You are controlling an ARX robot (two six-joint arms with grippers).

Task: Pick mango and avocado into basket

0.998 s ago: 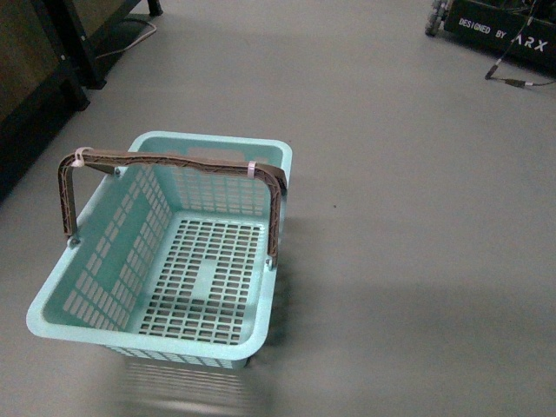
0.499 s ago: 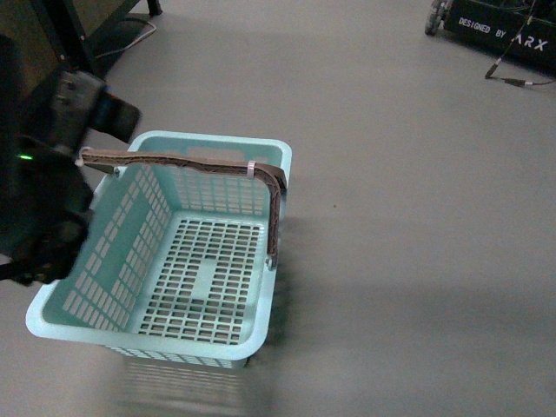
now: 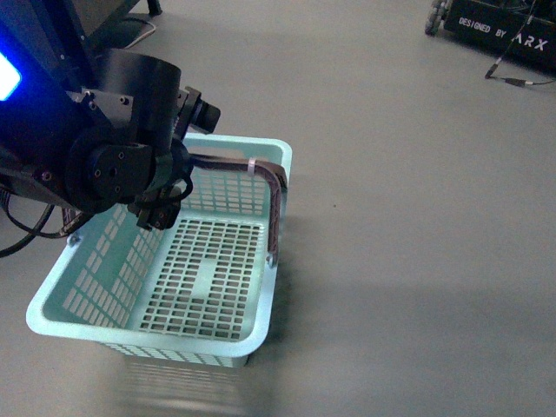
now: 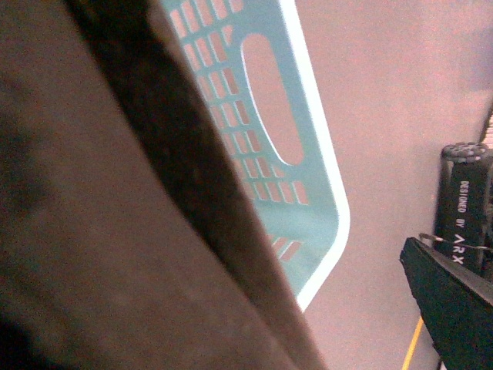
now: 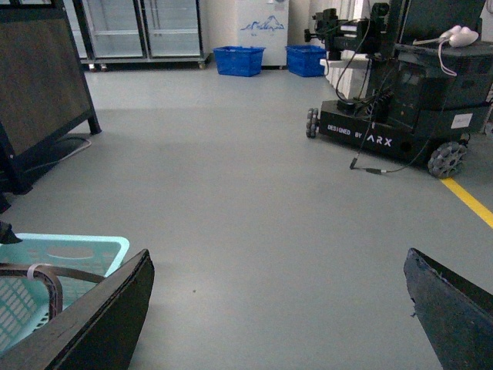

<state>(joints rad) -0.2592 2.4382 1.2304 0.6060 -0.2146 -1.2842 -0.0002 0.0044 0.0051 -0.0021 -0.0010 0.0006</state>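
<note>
Basket on grey floor, left arm over it

Basket, mint-teal, slotted, brown handles: upright on grey floor.
Left gripper: hangs over basket's left wall; opening cannot be told, its wrist view mostly blocked by a blurred brown mass.
Right gripper: fingers spread wide, holding nothing, beside basket.
Black ARX cart: well beyond basket.

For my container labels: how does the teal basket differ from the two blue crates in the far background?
The teal basket is pale mint; the blue crates are deep blue. The teal basket carries brown handles; no handles show on the blue crates. The teal basket stands alone on open floor; the blue crates stand side by side, far off. All are rectangular.
</note>
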